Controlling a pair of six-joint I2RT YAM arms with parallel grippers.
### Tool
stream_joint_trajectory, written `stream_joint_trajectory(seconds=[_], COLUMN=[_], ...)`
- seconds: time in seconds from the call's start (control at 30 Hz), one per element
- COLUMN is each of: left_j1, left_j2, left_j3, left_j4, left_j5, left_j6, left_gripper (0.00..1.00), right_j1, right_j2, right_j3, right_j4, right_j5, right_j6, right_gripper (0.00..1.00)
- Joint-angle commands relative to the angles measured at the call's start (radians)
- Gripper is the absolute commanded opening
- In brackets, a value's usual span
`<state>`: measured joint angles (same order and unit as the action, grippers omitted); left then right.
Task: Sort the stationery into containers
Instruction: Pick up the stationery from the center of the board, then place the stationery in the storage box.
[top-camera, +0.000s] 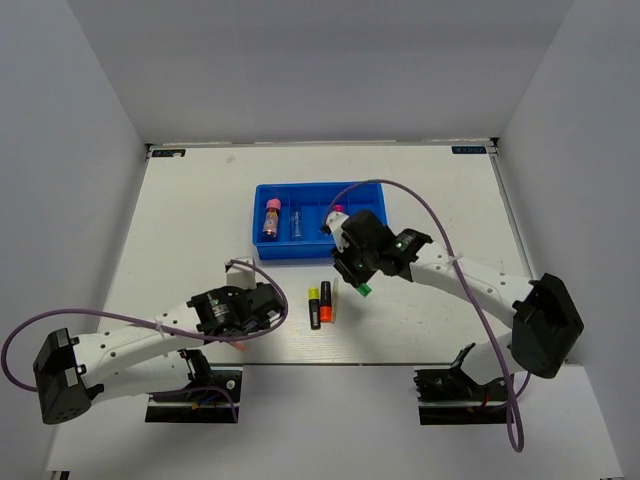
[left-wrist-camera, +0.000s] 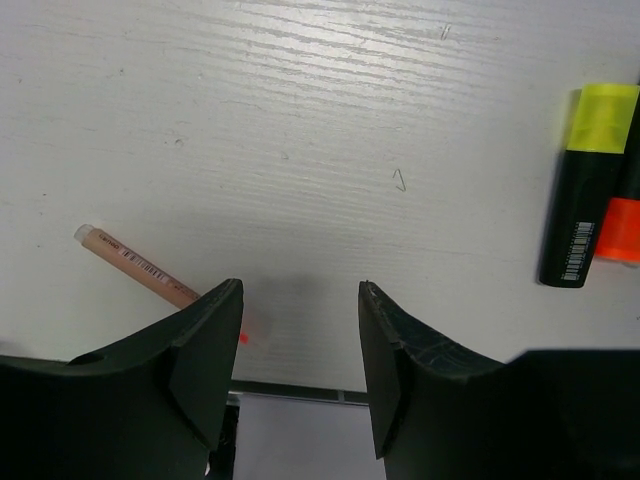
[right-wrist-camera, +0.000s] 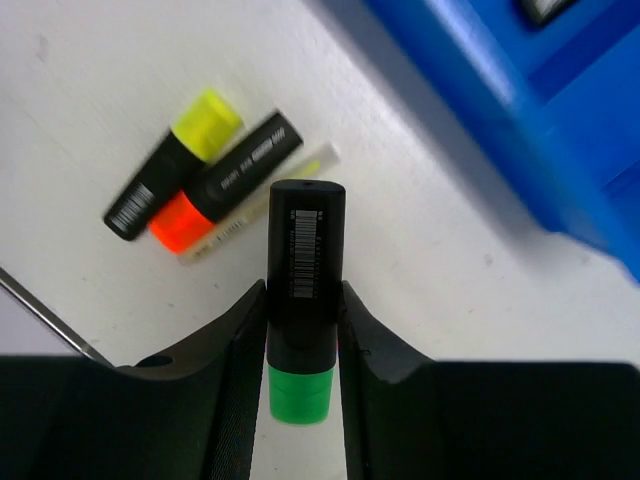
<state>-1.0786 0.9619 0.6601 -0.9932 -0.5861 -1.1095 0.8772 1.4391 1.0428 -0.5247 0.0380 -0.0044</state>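
My right gripper is shut on the black green-tipped highlighter and holds it above the table just in front of the blue tray, as the top view also shows. The yellow highlighter, the orange highlighter and the thin beige stick lie together on the table. The pink-capped tube and the clear bottle lie in the tray's left compartments. My left gripper is open and empty. The pink-orange stick runs behind its left finger.
A pink cap shows in the tray's right half, partly hidden by the right arm. The table's near edge lies right under the left gripper. White walls enclose the table on three sides. Purple cables loop over both arms.
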Motion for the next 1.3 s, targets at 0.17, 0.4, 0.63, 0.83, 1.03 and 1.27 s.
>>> stream_joint_trajectory(seconds=[0.17,0.4,0.63,0.83,1.03,1.27], left_j1=[-0.006,-0.014,-0.024,-0.026,-0.024,-0.026], left_j2=[0.023,0.067,0.077,0.101,0.202,0.280], left_j3=[0.042,0.067,0.076,0.079,0.119,0.161], left_j4=[0.044,0.082,0.090,0.157,0.237,0.313], left_j5=[0.003,0.017,0.008,0.014,0.048,0.075], left_j6=[-0.009,0.010,0.010,0.049,0.082,0.109], left_gripper=[0.59,0.58,0.57,0.57,0.57,0.57], right_j1=[-0.011,-0.063,-0.144,-0.181,-0.207,-0.230], right_j2=[0.045,0.312,0.561,0.595,0.619,0.639], right_j3=[0.253,0.479,0.804,0.803,0.777,0.773], right_j4=[0.092,0.166,0.033,0.022,0.006,-0.003], right_j5=[0.158,0.393,0.390,0.379,0.271,0.172], right_j6=[-0.065,0.059,0.254,0.264,0.251,0.264], right_gripper=[0.00,0.00,0.00,0.00,0.01,0.28])
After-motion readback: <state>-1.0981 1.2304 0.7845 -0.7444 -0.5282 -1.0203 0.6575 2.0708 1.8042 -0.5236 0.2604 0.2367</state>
